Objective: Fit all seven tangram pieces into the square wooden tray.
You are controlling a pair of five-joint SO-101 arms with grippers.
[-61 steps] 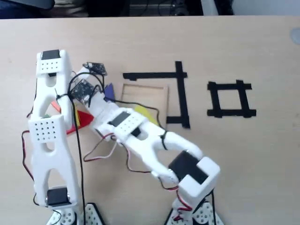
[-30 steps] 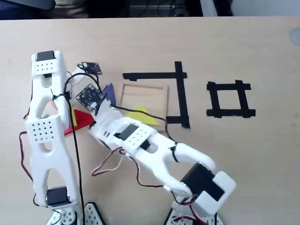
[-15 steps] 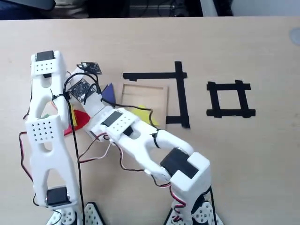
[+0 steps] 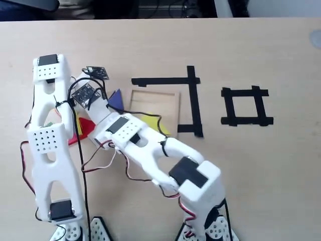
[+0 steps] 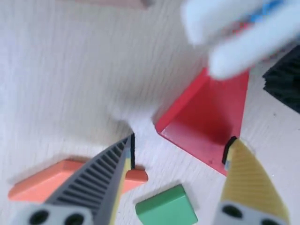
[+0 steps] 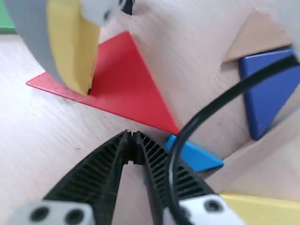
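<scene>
Table: one pale wooden table (image 4: 261, 170), carrying everything.
Arms: two, both white. The left arm (image 4: 50, 145) stands tall along the left side, folded over at the top and pointing down. The right arm (image 4: 150, 145) stretches low from the near right, slanting far and left across the tray's near-left corner.
Tray: one square wooden tray (image 4: 170, 100), mid-table.
Tape: two black marks, a tape corner (image 4: 193, 100) along the tray's far and right sides, and a tape square (image 4: 248, 106) well right of it.
Pieces: six that I can count.
- The red triangle (image 5: 211, 117) lies between the arms, left of the tray.
- The yellow piece (image 4: 150, 122) lies in the tray's near part.
- The dark blue triangle (image 4: 116, 100) lies just left of the tray.
- The orange piece (image 5: 42, 180) and green piece (image 5: 166, 208) lie by the left arm.
- The light blue piece (image 6: 197, 157) sits at the red triangle's tip.

Grippers: the left gripper (image 5: 180, 141) is spread wide, holding nothing, one tip at the red triangle, the other at the orange piece. The right gripper (image 6: 131, 140) has its tips pressed together on nothing, low near the red triangle.
</scene>
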